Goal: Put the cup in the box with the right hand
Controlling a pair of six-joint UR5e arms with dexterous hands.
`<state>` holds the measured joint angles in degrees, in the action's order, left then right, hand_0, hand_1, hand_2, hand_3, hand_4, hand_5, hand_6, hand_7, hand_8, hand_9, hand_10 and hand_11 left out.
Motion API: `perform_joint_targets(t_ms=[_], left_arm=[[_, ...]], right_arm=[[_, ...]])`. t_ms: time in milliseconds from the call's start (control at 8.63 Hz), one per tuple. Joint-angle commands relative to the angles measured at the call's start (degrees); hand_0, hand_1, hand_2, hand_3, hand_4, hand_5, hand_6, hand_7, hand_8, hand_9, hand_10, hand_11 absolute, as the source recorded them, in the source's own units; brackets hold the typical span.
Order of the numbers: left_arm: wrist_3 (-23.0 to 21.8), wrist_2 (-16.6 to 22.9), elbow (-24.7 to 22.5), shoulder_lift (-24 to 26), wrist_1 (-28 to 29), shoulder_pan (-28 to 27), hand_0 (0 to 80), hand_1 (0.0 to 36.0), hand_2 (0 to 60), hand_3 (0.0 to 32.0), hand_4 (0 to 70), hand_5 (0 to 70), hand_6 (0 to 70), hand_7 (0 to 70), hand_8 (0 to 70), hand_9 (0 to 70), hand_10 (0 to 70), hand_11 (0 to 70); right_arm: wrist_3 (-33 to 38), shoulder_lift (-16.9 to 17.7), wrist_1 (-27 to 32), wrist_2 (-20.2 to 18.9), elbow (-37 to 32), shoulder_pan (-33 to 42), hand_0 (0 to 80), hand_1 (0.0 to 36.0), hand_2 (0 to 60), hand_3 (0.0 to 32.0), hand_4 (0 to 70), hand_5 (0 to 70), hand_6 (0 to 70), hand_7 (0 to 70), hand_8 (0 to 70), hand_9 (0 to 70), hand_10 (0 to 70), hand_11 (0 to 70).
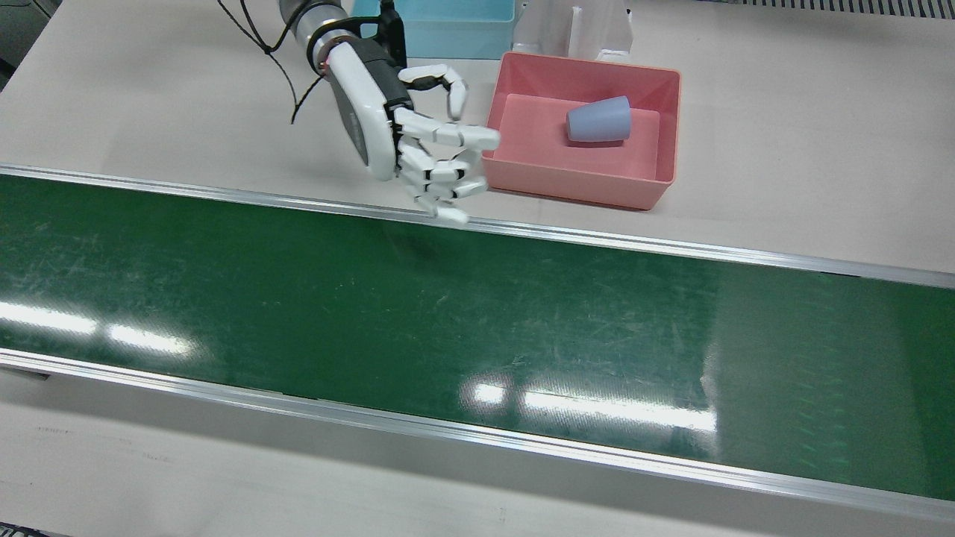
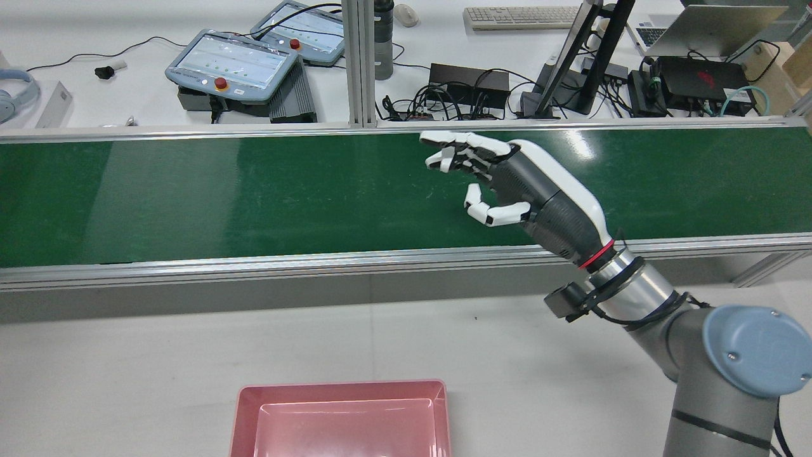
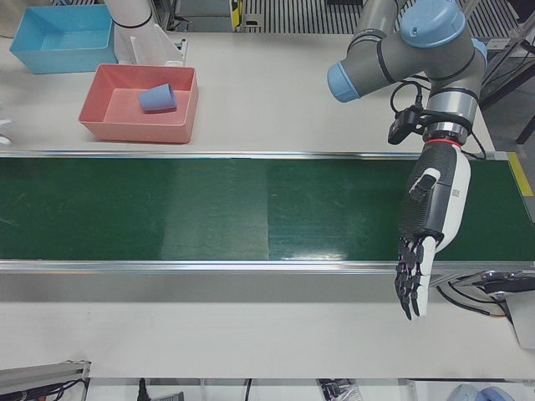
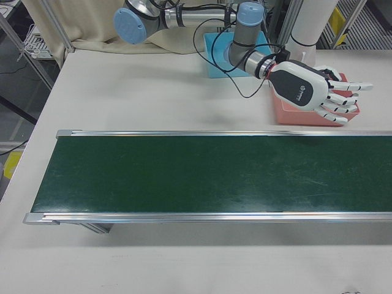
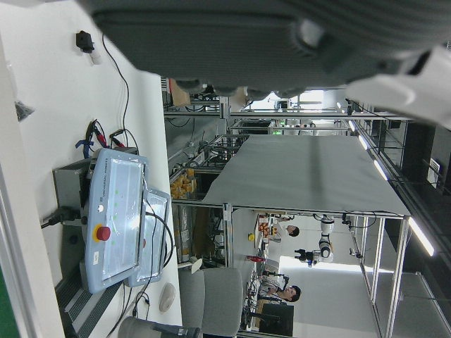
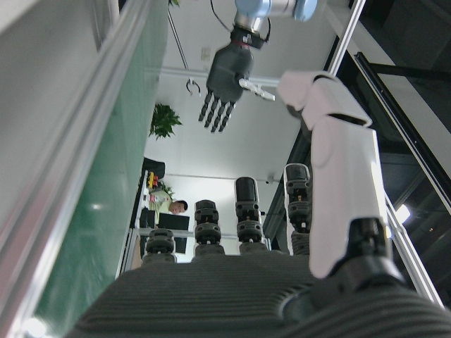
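Observation:
A lavender cup point(image 1: 599, 119) lies on its side inside the pink box point(image 1: 656, 186), also seen in the left-front view as the cup point(image 3: 157, 98) in the box point(image 3: 100, 125). My right hand point(image 1: 418, 142) hovers just left of the box's rim, open, fingers spread toward the box and holding nothing. From the rear view the right hand point(image 2: 501, 178) stands over the green belt, beyond the pink box point(image 2: 244, 419). My left hand point(image 3: 422, 242) hangs open, fingers pointing forward over the belt's near edge, far from the box.
A green conveyor belt point(image 1: 448, 313) with metal rails crosses the table. A blue box point(image 1: 448, 33) and a white pedestal point(image 1: 589, 30) stand behind the pink box. Teach pendants point(image 2: 231, 63) and cables lie beyond the belt.

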<state>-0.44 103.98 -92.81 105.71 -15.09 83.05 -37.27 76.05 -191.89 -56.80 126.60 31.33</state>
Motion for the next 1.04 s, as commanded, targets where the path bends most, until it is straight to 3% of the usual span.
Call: perform_joint_targets(t_ms=[0, 116, 232, 464, 579, 695, 811, 927], left_arm=[[0.00, 0.00, 0.00, 0.02, 0.06, 0.01, 0.0, 0.0, 0.0, 0.0, 0.0, 0.0, 0.0, 0.0, 0.0, 0.0, 0.0, 0.0], [0.00, 0.00, 0.00, 0.02, 0.06, 0.01, 0.0, 0.0, 0.0, 0.0, 0.0, 0.0, 0.0, 0.0, 0.0, 0.0, 0.0, 0.0], [0.00, 0.00, 0.00, 0.02, 0.06, 0.01, 0.0, 0.0, 0.0, 0.0, 0.0, 0.0, 0.0, 0.0, 0.0, 0.0, 0.0, 0.0], [0.00, 0.00, 0.00, -0.06, 0.06, 0.01, 0.0, 0.0, 0.0, 0.0, 0.0, 0.0, 0.0, 0.0, 0.0, 0.0, 0.0, 0.0], [0.00, 0.00, 0.00, 0.02, -0.03, 0.01, 0.0, 0.0, 0.0, 0.0, 0.0, 0.0, 0.0, 0.0, 0.0, 0.0, 0.0, 0.0], [0.00, 0.00, -0.09, 0.02, -0.03, 0.01, 0.0, 0.0, 0.0, 0.0, 0.0, 0.0, 0.0, 0.0, 0.0, 0.0, 0.0, 0.0], [0.00, 0.00, -0.09, 0.02, -0.03, 0.01, 0.0, 0.0, 0.0, 0.0, 0.0, 0.0, 0.0, 0.0, 0.0, 0.0, 0.0, 0.0], [0.00, 0.00, 0.00, 0.02, -0.03, 0.01, 0.0, 0.0, 0.0, 0.0, 0.0, 0.0, 0.0, 0.0, 0.0, 0.0, 0.0, 0.0]], right_arm=[[0.26, 10.91, -3.31, 10.25, -1.08, 10.86, 56.3, 36.0, 56.0, 0.0, 0.0, 10.5, 10.5, 34.1, 11.2, 21.1, 6.8, 13.1], [1.57, 13.74, -3.14, 15.61, -4.05, 10.77, 60.3, 36.0, 40.2, 0.0, 0.0, 10.0, 5.7, 11.3, 3.8, 7.5, 2.6, 7.2], [4.80, 14.21, -2.88, 16.97, -9.38, 10.77, 58.7, 32.0, 20.5, 0.0, 0.0, 8.3, 2.2, 0.0, 0.0, 0.3, 0.0, 1.7], [18.57, 14.30, -2.43, 16.73, -20.12, 11.21, 54.3, 27.6, 16.4, 0.0, 0.0, 6.8, 0.0, 0.0, 0.0, 0.0, 0.0, 0.0], [18.72, 14.47, -2.70, 16.03, -19.46, 13.21, 52.5, 26.0, 15.2, 0.0, 0.0, 6.4, 0.0, 0.0, 0.0, 0.0, 0.0, 0.0], [17.68, 15.26, -3.57, 13.32, -15.45, 14.88, 51.2, 24.4, 14.3, 0.0, 0.0, 6.0, 0.0, 0.0, 0.0, 0.0, 0.0, 0.0], [8.88, 15.79, -3.92, 9.64, -7.58, 19.95, 51.1, 25.7, 19.3, 0.0, 0.0, 6.2, 0.0, 0.0, 0.0, 0.0, 0.0, 0.0], [0.78, 17.62, -3.84, 2.30, -2.98, 25.74, 52.6, 29.5, 26.5, 0.0, 0.0, 6.9, 0.0, 0.0, 0.0, 0.0, 0.0, 0.0]])
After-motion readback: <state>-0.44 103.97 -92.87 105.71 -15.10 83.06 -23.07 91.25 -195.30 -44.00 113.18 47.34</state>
